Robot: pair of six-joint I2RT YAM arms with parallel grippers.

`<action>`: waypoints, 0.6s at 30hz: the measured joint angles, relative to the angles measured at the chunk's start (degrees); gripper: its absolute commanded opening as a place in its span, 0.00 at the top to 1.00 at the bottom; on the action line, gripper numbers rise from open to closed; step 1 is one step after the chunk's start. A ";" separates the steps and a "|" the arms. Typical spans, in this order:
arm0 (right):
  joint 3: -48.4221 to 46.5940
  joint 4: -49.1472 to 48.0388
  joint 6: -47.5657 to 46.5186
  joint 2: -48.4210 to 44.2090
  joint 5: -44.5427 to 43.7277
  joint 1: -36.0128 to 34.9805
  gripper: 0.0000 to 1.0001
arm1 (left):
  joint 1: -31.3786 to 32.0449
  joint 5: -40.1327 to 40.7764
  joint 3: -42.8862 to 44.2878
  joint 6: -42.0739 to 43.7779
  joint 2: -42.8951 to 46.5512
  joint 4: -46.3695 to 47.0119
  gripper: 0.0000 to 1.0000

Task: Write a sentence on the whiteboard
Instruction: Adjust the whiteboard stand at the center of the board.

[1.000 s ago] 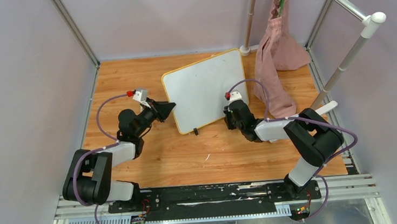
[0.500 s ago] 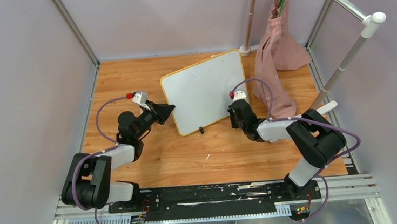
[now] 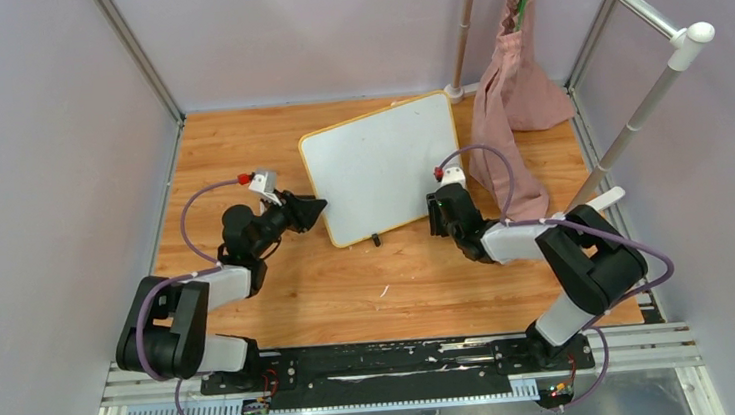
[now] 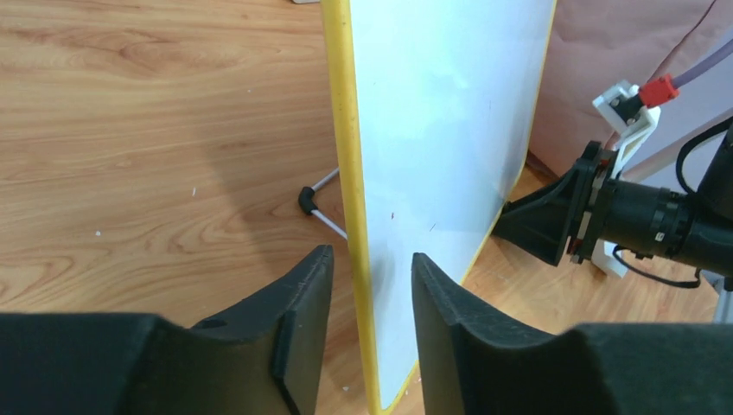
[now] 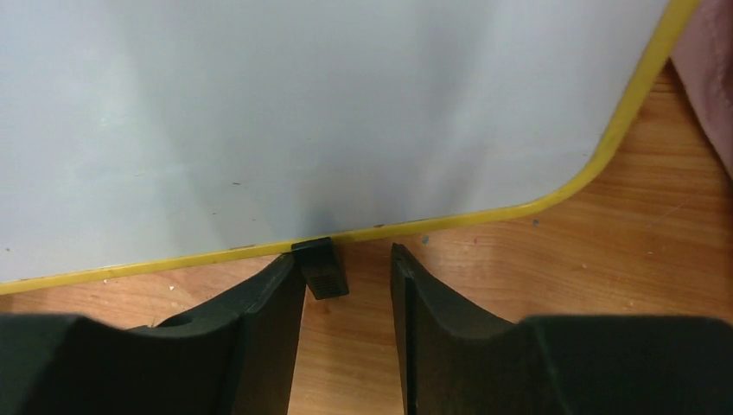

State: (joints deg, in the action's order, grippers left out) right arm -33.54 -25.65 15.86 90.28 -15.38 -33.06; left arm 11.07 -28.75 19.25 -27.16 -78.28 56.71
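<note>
While both arms flank it, small white whiteboard w/ rounded corners & thin yellow-orange frame (image 3: 380, 166) stands on edge on wooden worktop (image 3: 258, 147), mid-rear, set at an angle, just beside hanging pink cloth bag (image 3: 510, 105). Face plain white.

L claw (image 4: 370, 259): jaws apart, straddling board's yellow L edge, gap visible each side, not gripping.

R claw (image 5: 346, 259): jaws apart at board's lower edge nr R corner. Small black foot (image 5: 320, 270) sits btwn fingers, against the one on view's left.
</note>
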 measured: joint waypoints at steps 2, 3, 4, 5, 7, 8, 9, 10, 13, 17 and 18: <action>0.13 0.37 0.50 -0.55 -0.35 0.42 0.47 | 0.07 0.22 0.00 0.39 0.00 -0.57 0.50; 0.22 0.48 0.68 -0.83 -0.44 0.48 0.45 | 0.11 0.39 0.00 0.63 0.00 -0.76 0.48; 0.33 0.63 0.79 -1.22 -0.57 0.48 0.43 | 0.17 0.59 0.00 0.79 0.02 -1.07 0.46; 0.44 0.92 0.87 -1.77 -0.68 0.48 0.41 | 0.22 0.79 0.00 0.94 0.04 -1.31 0.43; 0.52 1.64 1.07 -2.95 -0.74 0.48 0.37 | 0.33 1.36 -0.02 1.27 0.39 -1.97 0.36; 0.63 2.14 1.09 -3.89 -0.74 0.48 0.35 | 0.35 2.05 -0.09 1.42 1.05 -2.78 0.33; 0.79 2.78 1.14 -5.05 -0.74 0.48 0.35 | 0.35 2.54 -0.15 1.68 1.62 -3.15 0.29; 0.85 3.19 1.22 -6.12 -0.76 0.48 0.33 | 0.35 3.32 -0.22 1.97 2.67 -3.98 0.26; 0.92 4.52 1.31 -10.12 -0.72 0.44 0.31 | 0.37 6.71 -0.50 3.39 7.67 -7.30 0.01; 0.92 6.88 1.42 -15.45 -0.55 -0.04 0.30 | 0.37 11.34 -0.57 5.84 16.04 -12.57 0.00; 0.94 7.76 1.51 -16.59 -0.39 -0.20 0.30 | 0.37 12.79 -0.57 6.49 18.60 -14.73 0.00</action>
State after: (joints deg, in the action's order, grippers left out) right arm -32.60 -17.89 17.37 73.69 -15.77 -33.26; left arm 11.44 -15.97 18.68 -20.67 -59.68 41.98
